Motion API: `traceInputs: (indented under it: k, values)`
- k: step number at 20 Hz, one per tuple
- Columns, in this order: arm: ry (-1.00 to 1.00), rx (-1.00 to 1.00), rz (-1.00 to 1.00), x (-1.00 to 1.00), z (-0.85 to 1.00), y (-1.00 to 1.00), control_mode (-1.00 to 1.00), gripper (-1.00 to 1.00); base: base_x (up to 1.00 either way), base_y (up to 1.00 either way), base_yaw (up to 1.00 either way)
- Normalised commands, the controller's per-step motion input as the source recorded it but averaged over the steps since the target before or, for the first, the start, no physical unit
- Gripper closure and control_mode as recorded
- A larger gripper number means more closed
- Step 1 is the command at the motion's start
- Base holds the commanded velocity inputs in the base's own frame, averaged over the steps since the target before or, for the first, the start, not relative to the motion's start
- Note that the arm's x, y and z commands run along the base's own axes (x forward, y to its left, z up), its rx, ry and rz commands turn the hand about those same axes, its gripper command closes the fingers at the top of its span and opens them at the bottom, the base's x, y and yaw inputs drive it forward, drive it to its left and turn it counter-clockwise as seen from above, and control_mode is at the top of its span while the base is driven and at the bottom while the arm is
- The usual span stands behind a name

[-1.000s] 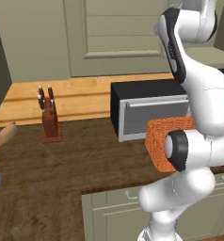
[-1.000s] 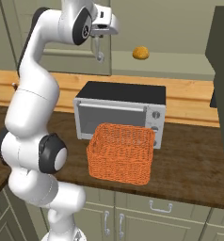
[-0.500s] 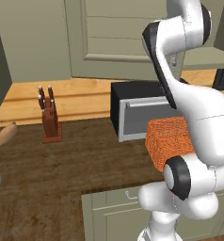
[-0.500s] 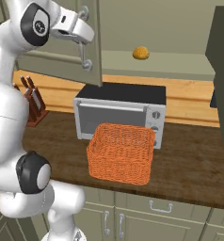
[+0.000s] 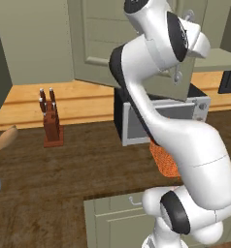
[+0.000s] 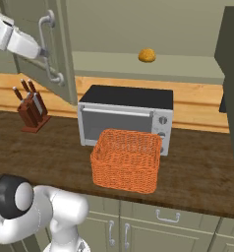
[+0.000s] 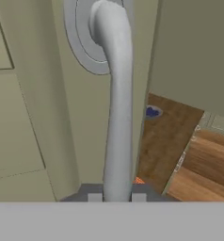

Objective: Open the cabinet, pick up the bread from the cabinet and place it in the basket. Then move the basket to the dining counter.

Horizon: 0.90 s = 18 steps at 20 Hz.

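Hand clamped narrow on the cabinet door's curved bar handle, upper left of the right base frame. Hand view confirms: the handle runs straight down between the two finger tips at bottom centre, its round mounting plate at top.

Cabinet door stands swung well out over the desk. Bread sits on the inside shelf, top centre of the right base frame, clear of the door. Basket on the dark wood desk, just in front of the toaster oven and touching or nearly touching its door. Knife block at middle left.

Risks, as judged:
- Pulling the door further on a line off its hinge arc could drag the fingers along the bar or twist them off it.
- Letting go with the door only partly open may leave it in the arm's path to the shelf.
- The bread is small and rounded; a later pinch off-centre could roll it back on the shelf or over the edge.

Views compared:
- Right base view gives bread, shelf and whole basket together. In the left base view the arm covers most of the basket.
- Left base view shows the door's panelled face and a wooden spoon at far left.
- Hand view alone proves the handle is centred between the fingers.
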Motion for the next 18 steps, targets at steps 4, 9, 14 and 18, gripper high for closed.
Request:
traceInputs:
  k: [4,9,14,18]
  values:
    - [-0.01,-0.02,-0.17,-0.75,-0.01,0.81,-1.00,1.00,0.00,0.00,0.00]
    - [0.00,0.00,-0.06,-0.23,-0.02,0.37,-1.00,1.00,0.00,0.00,0.00]
    - [-0.05,0.00,0.00,0.00,0.00,0.03,-1.00,-1.00,0.00,0.00,0.00]
    - [-0.01,0.00,0.00,0.01,0.00,0.00,-1.00,-1.00,0.00,0.00,0.00]
